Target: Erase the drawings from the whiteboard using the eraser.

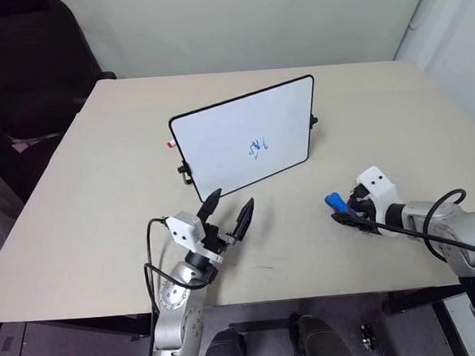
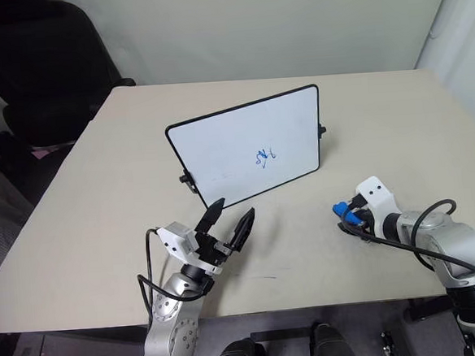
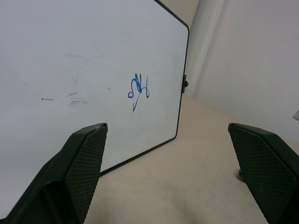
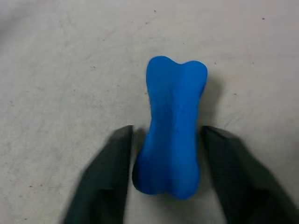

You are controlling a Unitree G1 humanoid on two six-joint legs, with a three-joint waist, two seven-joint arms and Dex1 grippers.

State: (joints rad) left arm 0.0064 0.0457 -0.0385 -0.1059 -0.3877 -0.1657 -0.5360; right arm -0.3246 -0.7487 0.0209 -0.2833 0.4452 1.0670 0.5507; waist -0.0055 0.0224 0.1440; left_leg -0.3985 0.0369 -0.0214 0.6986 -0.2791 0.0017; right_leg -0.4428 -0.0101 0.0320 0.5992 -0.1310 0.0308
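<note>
The right pincer [image 1: 343,207] sits low over the bench [image 1: 101,204] near its right edge, with the eraser [image 1: 333,199] at its tips; the left pincer [image 1: 228,214] hovers near the bench's front edge with its fingers spread wide and nothing between them. The whiteboard [image 1: 243,137] stands tilted back around the middle of the bench, the drawings [image 1: 256,147] low on its face toward its right side, well apart from the eraser

The right eye view gives the same layout, the blue block poking out ahead of the right pincer's white housing

From the left wrist, the board's lower corner lies just ahead of the empty fingers, the blue scribble plainly untouched

From the right wrist, the eraser lies flat on the bench between the two dark fingers [image 4: 105,182], which straddle its near end at a narrow gap. I cannot tell whether they press on it or only flank it, and it is not lifted

The step in hand looks like the pick-up. To do it well, close squarely on the narrow waist of the block rather than its flared end, so it cannot twist out. Leave enough blue sticking forward to meet the board. Lift straight up before swinging toward the scribble, and expect the propped board to shift under a hard push
</note>
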